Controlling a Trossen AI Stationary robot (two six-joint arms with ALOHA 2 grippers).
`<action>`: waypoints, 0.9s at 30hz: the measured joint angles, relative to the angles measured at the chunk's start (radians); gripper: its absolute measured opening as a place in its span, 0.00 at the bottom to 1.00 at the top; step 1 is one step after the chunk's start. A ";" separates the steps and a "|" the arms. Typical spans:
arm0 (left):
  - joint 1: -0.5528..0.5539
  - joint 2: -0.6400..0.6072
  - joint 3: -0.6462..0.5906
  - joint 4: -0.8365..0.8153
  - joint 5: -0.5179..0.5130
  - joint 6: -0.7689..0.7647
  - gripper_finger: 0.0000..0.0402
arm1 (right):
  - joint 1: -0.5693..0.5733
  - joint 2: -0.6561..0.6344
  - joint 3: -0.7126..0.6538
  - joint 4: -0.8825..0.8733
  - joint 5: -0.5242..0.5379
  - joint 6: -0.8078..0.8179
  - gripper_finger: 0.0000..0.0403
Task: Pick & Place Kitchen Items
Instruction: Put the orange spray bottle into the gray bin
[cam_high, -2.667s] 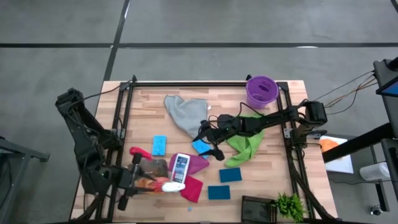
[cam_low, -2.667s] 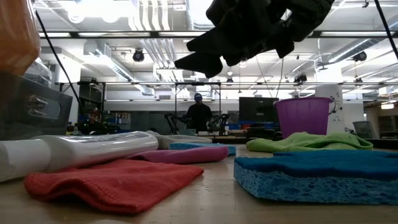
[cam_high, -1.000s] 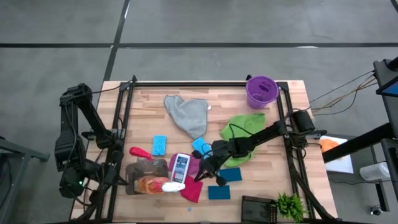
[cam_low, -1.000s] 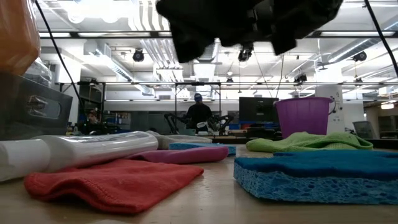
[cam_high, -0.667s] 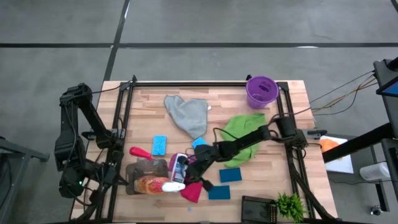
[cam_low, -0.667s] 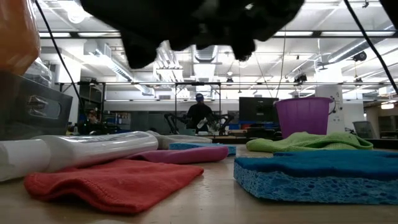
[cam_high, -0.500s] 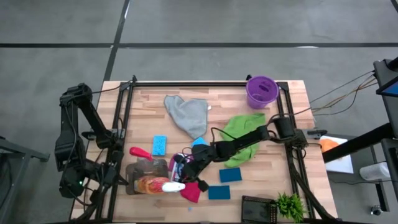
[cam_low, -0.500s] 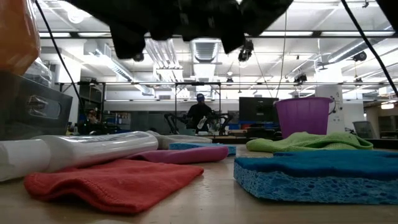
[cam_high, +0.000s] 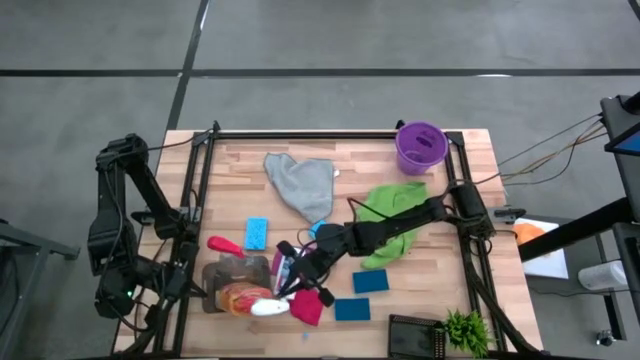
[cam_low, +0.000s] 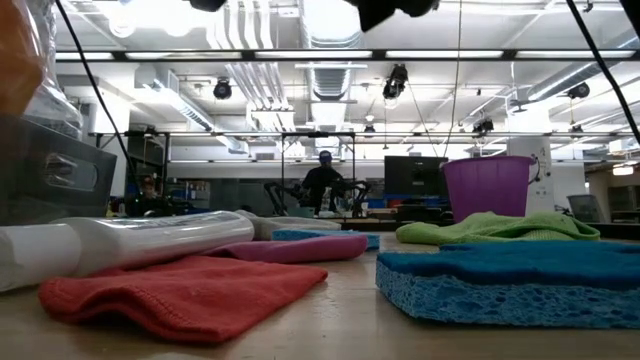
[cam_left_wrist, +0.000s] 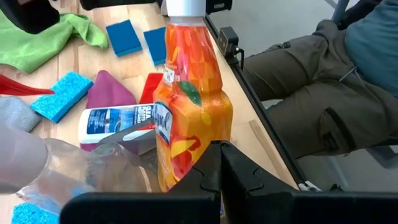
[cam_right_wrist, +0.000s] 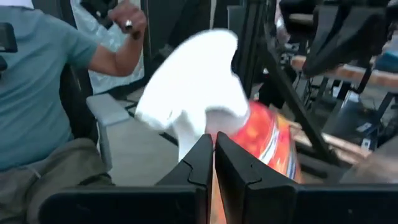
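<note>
Reaching farther across since a sec ago, the right arm now puts its right gripper (cam_high: 287, 272) over the small white bottle (cam_high: 284, 268), at the near-left of the wooden table (cam_high: 230, 170), right beside the orange spray bottle (cam_high: 243, 297). Fingers clenched tight, nothing visibly between them; right wrist view shows their tips meeting just in front of the orange bottle's white trigger head (cam_right_wrist: 194, 93). Whether they touch the bottle — can't tell.

Left gripper (cam_left_wrist: 217, 163) sits pulled back at the table's near-left edge, jaws also pinched shut w/ nothing in them, pointing at the orange spray bottle, which stands upright next to the clear spray bottle (cam_high: 226, 271).

Around the orange bottle: red cloth (cam_high: 308, 306) just to its right, magenta cloth (cam_left_wrist: 109, 91) under the white bottle, blue sponges (cam_high: 351, 309) a bit farther right, another sponge (cam_high: 257, 233) toward the table centre. Green cloth (cam_high: 385, 215) lies under the right arm, grey cloth (cam_high: 303, 184) farther back, purple bucket (cam_high: 421, 146) at the far-right corner, small plant (cam_high: 465, 331) at the near-right corner.

Person in a teal shirt (cam_right_wrist: 28, 81) is seated just off the table's near edge.
</note>
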 joint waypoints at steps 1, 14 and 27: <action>0.000 0.000 0.000 0.000 -0.001 0.000 0.00 | 0.000 0.000 0.006 0.000 0.014 0.000 0.04; 0.000 0.000 0.000 0.000 -0.002 0.007 0.00 | 0.006 -0.151 0.022 -0.452 0.211 -0.065 0.04; 0.000 0.000 0.000 0.000 -0.007 0.011 0.00 | 0.031 -0.257 -0.010 -0.670 -0.380 -0.238 0.04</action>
